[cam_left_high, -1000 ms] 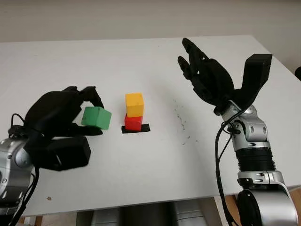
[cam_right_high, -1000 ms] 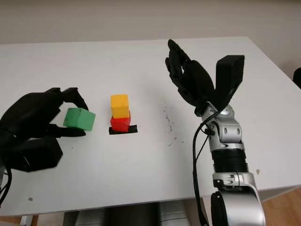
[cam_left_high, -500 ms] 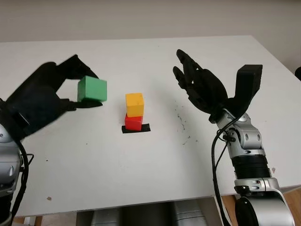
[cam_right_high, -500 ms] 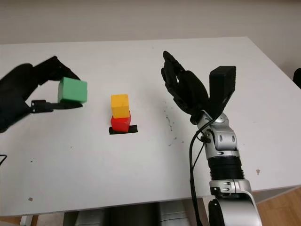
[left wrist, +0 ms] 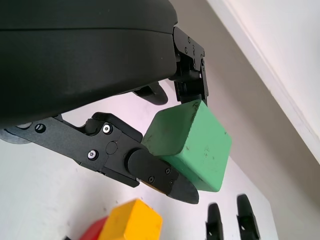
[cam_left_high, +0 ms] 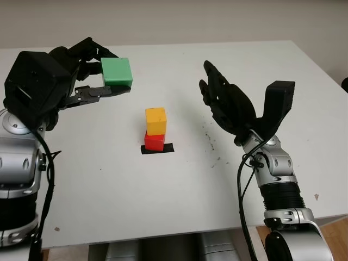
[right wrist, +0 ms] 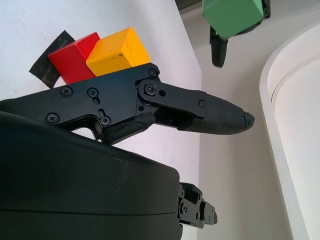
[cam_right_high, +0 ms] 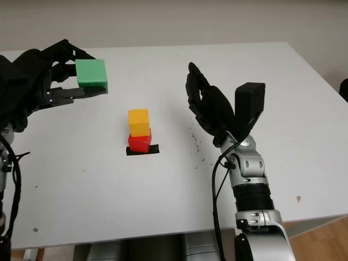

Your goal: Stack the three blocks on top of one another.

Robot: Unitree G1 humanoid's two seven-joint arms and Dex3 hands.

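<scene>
Two blocks stand stacked, yellow block [cam_left_high: 155, 120] on red block [cam_left_high: 154, 141]; carry the green block [cam_left_high: 117, 72], pinched in the left hand [cam_left_high: 54, 87] fingertips [left wrist: 165, 177], squarely overhead before lowering, right hand [cam_left_high: 231, 109] open alongside.

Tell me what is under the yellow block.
The yellow block sits on a red block, which stands on a black patch on the table. The patch's middle is hidden under the red block.

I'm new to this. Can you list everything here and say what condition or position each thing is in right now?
green block: held in the air by the left hand, to the left of the stack.
yellow block: sitting on the red block.
red block: on the black patch on the table.
right hand: open, raised right of the stack.
</scene>
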